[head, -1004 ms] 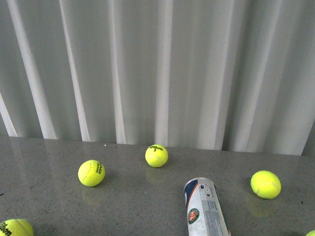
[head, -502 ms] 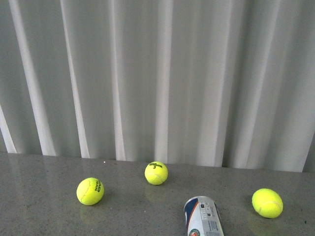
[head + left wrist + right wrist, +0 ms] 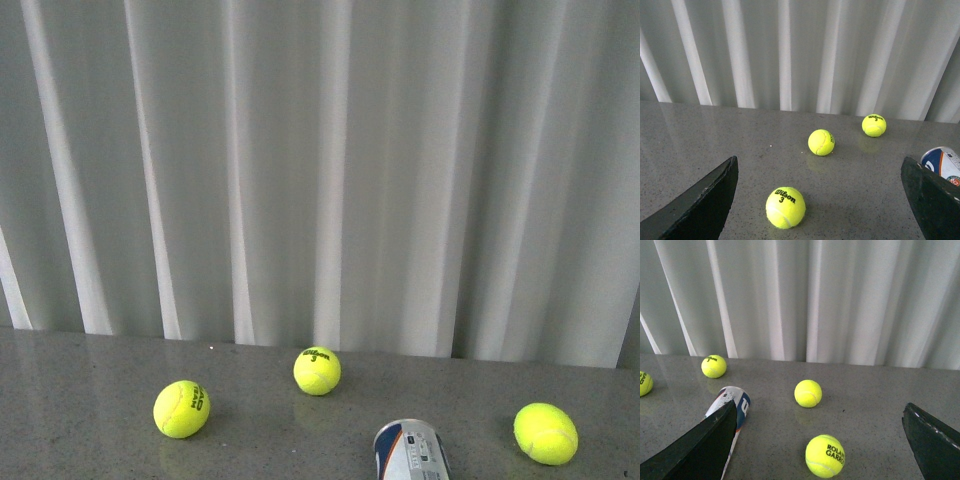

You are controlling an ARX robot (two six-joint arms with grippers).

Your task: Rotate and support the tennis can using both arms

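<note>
The tennis can (image 3: 411,450) lies on its side on the grey table, its blue-and-white end at the bottom edge of the front view. It also shows in the left wrist view (image 3: 945,163) beyond one finger, and in the right wrist view (image 3: 735,407) partly behind one finger. My left gripper (image 3: 820,200) is open and empty above a Wilson ball (image 3: 785,207). My right gripper (image 3: 820,445) is open and empty, with a Roland Garros ball (image 3: 825,455) between its fingers' line. Neither arm shows in the front view.
Yellow tennis balls lie loose on the table (image 3: 80,400): one at the left (image 3: 181,408), one in the middle (image 3: 317,370), one at the right (image 3: 545,433). A pleated white curtain (image 3: 320,170) hangs close behind the table's far edge.
The front view has tilted upward: the balls and the can have slid down the picture, and less of the can shows now. The ball at the bottom left has dropped out of view.
</note>
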